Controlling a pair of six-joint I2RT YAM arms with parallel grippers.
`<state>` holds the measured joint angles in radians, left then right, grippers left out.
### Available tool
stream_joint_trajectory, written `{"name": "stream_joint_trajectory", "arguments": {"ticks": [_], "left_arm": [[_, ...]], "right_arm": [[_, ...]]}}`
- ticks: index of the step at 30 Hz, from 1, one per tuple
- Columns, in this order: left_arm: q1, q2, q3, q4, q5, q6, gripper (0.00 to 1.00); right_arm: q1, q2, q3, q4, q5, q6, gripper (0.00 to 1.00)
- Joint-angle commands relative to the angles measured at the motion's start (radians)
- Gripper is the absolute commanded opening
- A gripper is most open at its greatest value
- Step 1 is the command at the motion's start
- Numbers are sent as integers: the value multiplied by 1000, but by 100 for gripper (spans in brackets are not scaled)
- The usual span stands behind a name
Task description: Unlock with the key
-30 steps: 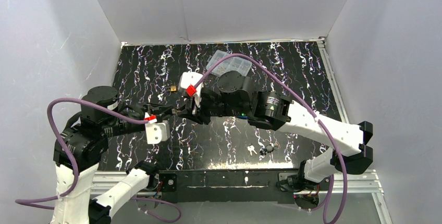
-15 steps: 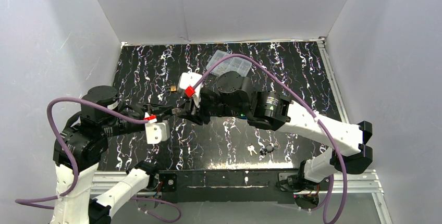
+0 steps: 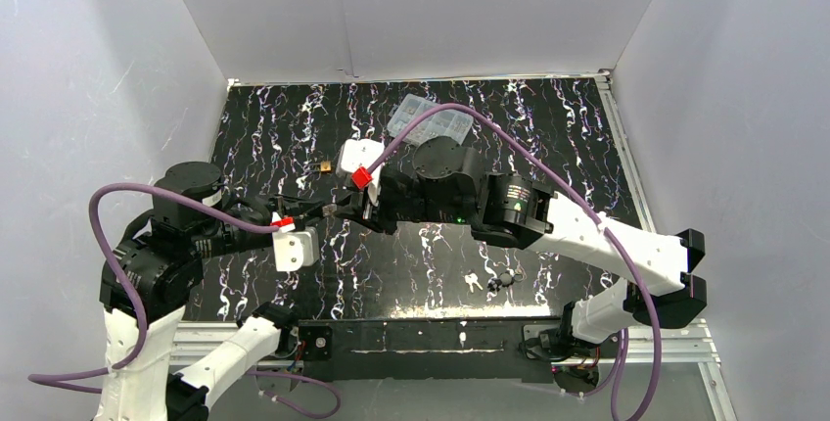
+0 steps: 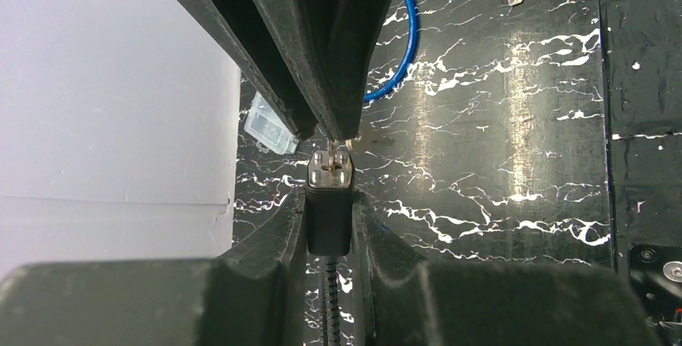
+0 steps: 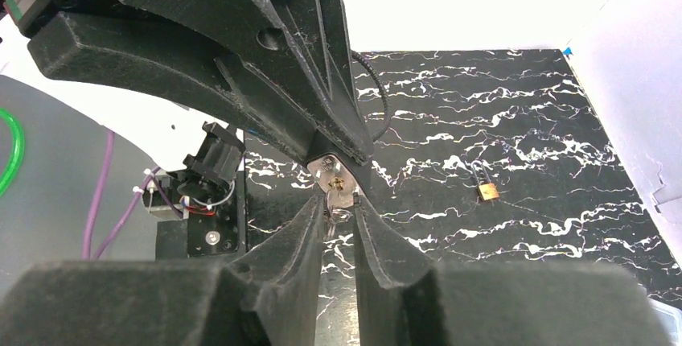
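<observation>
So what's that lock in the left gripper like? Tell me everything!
The lock is a small black block with a shiny silver end that has a slot in it. A dark twisted cable runs out of its back. The left gripper pinches its sides, holding it up above the table. The key, held by the right gripper, meets the silver end; how deep it goes is hidden.

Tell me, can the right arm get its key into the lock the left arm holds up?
Probably yes. The left pincer holds the lock with its silver keyhole face turned toward the right pincer, whose key sits right at that face; nothing lies between them.
</observation>
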<state>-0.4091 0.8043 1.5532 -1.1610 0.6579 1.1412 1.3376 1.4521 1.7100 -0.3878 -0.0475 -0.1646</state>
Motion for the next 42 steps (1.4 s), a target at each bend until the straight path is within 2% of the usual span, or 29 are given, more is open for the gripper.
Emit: {"name": "stream_joint_trajectory", "arguments": {"ticks": [1, 10, 18, 20, 22, 23, 26, 33, 34, 36, 37, 39, 40, 42], "left_arm": [[-4, 0, 19, -5, 23, 6, 0], [-4, -6, 20, -4, 22, 8, 0], [-4, -10, 20, -3, 18, 12, 0], [-4, -11, 19, -4, 18, 13, 0], [-4, -12, 16, -3, 17, 16, 0], [-4, -12, 17, -4, 17, 16, 0], [-5, -13, 17, -3, 18, 17, 0], [-4, -12, 27, -2, 23, 22, 0], [-4, -12, 27, -2, 23, 22, 0], [-4, -11, 27, -2, 21, 24, 0], [-4, -13, 26, -2, 23, 25, 0], [-4, -14, 26, -2, 23, 26, 0], [-4, -12, 24, -2, 22, 26, 0], [-4, -14, 20, -2, 23, 29, 0]], "right_arm": [[8, 3, 37, 20, 16, -5, 26], [9, 24, 60, 16, 18, 0, 20], [9, 45, 73, -16, 25, 1, 8], [9, 49, 73, -24, 34, -1, 2], [9, 51, 71, -33, 37, -1, 1], [9, 52, 69, -36, 39, -2, 2], [9, 54, 65, -36, 42, -3, 13], [9, 73, 87, -45, 84, 6, 17], [9, 77, 91, -53, 88, 11, 27], [8, 73, 89, -54, 95, 24, 35], [8, 71, 85, -50, 99, 27, 36], [8, 69, 82, -47, 100, 33, 30], [8, 60, 73, -33, 95, 36, 20], [8, 44, 59, -16, 89, 37, 13]]}}
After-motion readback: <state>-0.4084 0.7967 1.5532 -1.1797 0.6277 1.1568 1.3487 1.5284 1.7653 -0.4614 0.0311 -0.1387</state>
